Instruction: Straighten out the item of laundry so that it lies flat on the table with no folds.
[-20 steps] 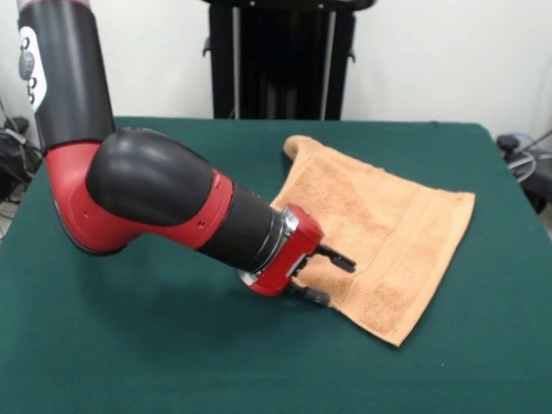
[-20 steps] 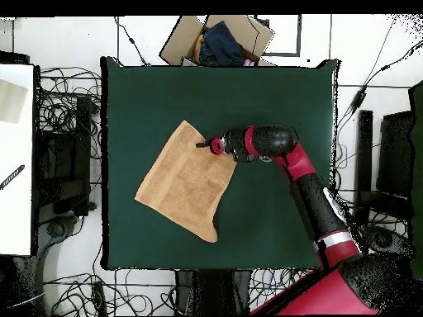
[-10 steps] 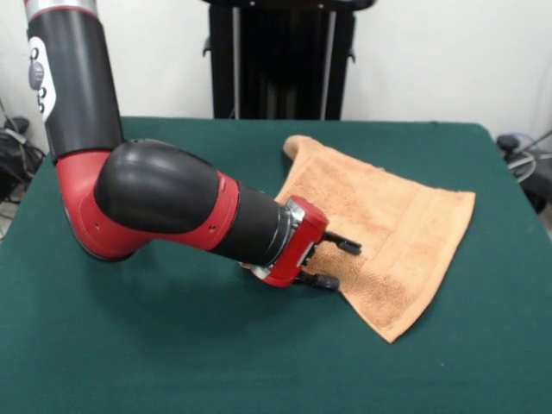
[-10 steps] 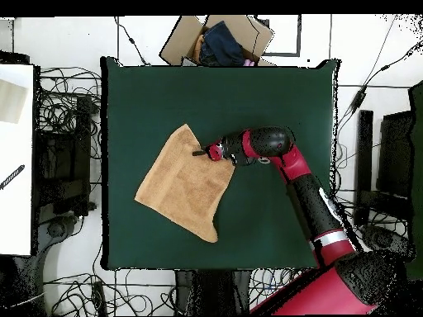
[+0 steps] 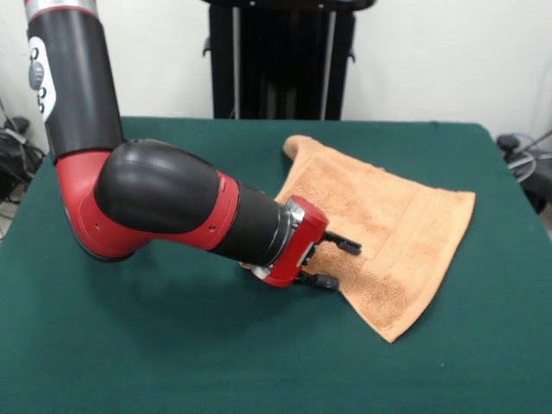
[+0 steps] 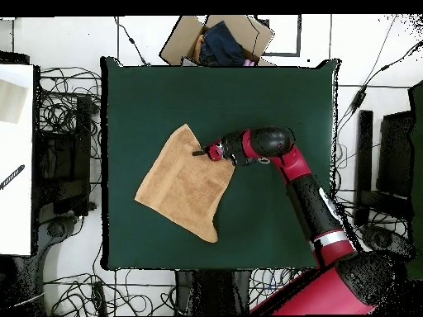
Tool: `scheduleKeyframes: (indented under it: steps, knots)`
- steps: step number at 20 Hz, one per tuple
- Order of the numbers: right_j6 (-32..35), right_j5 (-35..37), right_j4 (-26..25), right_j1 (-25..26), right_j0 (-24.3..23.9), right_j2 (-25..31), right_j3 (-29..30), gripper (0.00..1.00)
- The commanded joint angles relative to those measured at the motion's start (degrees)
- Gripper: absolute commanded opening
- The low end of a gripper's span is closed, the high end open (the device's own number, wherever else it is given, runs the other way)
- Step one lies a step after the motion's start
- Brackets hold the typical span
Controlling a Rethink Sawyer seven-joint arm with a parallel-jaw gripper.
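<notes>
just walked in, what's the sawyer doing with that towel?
The arm is reaching low across the green table with its gripper at the edge of the peach-orange towel, fingers apart, one above the cloth and one near the table. The towel lies mostly spread out, turned at an angle to the table edges, but the corner toward the robot's side looks bunched, so it isn't fully flat yet.

Towel (image 5: 379, 228): peach-orange terry cloth, nubby matt pile, flatter woven band near edges. Tabletop (image 5: 172, 354): dark green felt-like cloth, matt, even, no sheen. Arm (image 5: 159, 203): hard smooth shells, red parts glossy with highlights, black parts satin. Pincer (image 5: 336, 263): black, hard, dull finish. Box (image 6: 216, 40) beyond tabletop in overhead view: brown cardboard, matt, dark fabric inside.
</notes>
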Motion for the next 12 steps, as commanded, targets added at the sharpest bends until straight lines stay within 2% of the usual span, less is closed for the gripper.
scheduleKeyframes:
  steps: [1, 12]
  knots:
    - [-10.03, 5.16, -3.73, 2.65, 2.42, -9.18, -4.55, 1.00]
    - [-11.27, 8.39, -3.50, 2.93, 3.23, -9.26, -7.69, 1.00]
